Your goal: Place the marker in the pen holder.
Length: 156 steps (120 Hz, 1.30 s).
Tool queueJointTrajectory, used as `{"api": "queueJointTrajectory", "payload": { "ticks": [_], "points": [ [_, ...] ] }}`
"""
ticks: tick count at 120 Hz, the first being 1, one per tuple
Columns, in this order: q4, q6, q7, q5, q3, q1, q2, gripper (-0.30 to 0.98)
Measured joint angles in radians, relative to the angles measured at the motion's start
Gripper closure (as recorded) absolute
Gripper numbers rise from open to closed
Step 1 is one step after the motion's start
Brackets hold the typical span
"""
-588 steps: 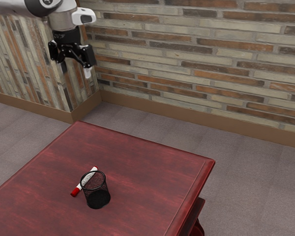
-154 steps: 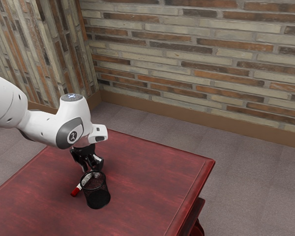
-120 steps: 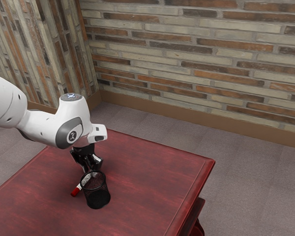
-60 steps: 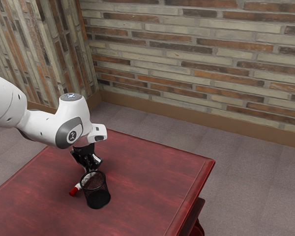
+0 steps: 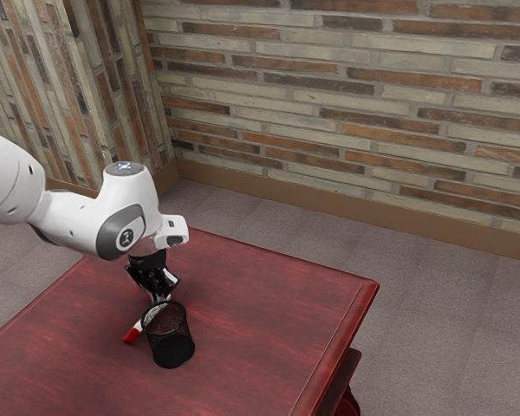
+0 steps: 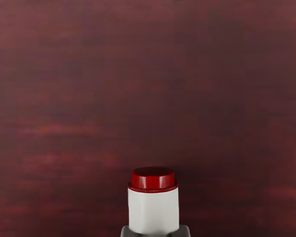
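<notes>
In the exterior view, our white arm (image 5: 65, 215) comes in from the exterior view's left and bends down over the reddish wooden desk (image 5: 269, 303). At its end our black gripper (image 5: 159, 298) points downward, low over the desk, near the black mesh pen holder (image 5: 185, 338). The holder stands upright on the desk with its round mouth facing up. The marker (image 5: 139, 328) is outside it, just beside it on the exterior view's left, slanting with its red end toward the near side of the desk and its white body running back behind the holder's rim to our jaws. From here we cannot tell whether the marker touches the holder, or whether it rests flat on the desk or sits slightly raised. Beyond the desk are a grey floor (image 5: 433, 299), a brown skirting board (image 5: 329, 206) and a brick wall (image 5: 329, 95) in cream, orange and dark tones. In the wrist view, we see the marker's white barrel, capped by a short red end, poking out from between our jaws. The grey tips meet the barrel from two sides, so we have it pinched. Behind it spreads the dark red surface of the desk.
</notes>
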Motion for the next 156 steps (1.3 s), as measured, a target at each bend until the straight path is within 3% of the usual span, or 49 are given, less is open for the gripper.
{"api": "queueJointTrajectory", "payload": {
  "ticks": [40,67,102,156],
  "points": [
    [0.000,-0.012,-0.009,0.021,0.040,-0.001,-0.110,0.79],
    [-0.016,0.165,0.034,0.027,0.057,-0.022,-0.234,0.79],
    [-0.216,0.279,0.108,0.016,-0.050,0.001,-0.533,0.79],
    [-0.418,0.294,0.179,0.000,-0.171,0.000,-0.731,0.78]
  ]
}}
